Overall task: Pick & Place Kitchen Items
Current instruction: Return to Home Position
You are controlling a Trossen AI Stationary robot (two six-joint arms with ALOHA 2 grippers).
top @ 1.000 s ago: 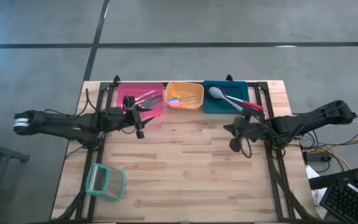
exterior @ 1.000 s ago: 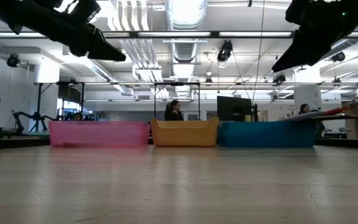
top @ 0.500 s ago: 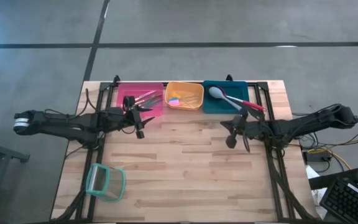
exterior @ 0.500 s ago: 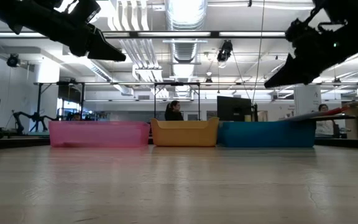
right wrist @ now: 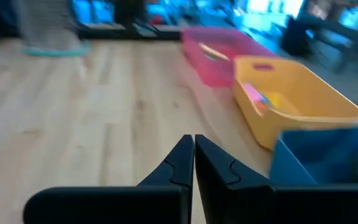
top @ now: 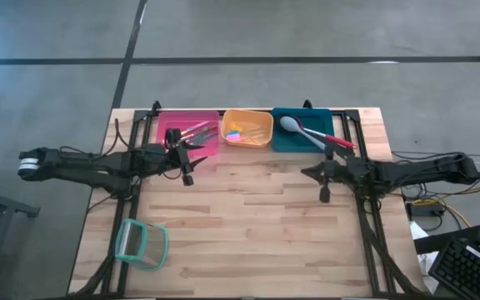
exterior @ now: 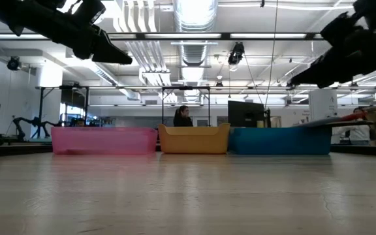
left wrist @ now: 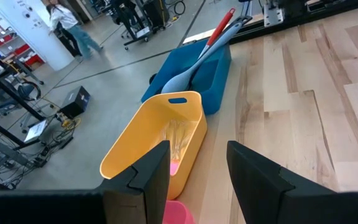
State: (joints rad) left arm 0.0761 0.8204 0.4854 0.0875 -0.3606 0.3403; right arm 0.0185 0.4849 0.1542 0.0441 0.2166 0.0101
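Slim utensils lie in the pink bin (top: 192, 133). Small coloured pieces lie in the orange bin (top: 238, 132), which also shows in the left wrist view (left wrist: 166, 134). A grey spoon and a red-handled spatula (top: 308, 133) lie in the teal bin, their handles sticking out over its right rim. My left gripper (top: 192, 160) hangs open and empty above the table beside the pink bin; its open fingers show in the left wrist view (left wrist: 194, 165). My right gripper (top: 309, 174) hangs shut and empty above the table in front of the teal bin, pointing toward the table's left; its fingertips meet in the right wrist view (right wrist: 193, 146).
The three bins stand in a row along the far edge. A clear container with a teal rim (top: 142, 243) lies near the front left corner. Bare wooden tabletop (top: 248, 225) lies between the arms. People stand in the room beyond the table (exterior: 183, 116).
My right arm has stretched out lower and swung a little toward the near edge, and its wrist has turned. My right gripper went slightly toward the table's left and came back. My left arm has kept still.
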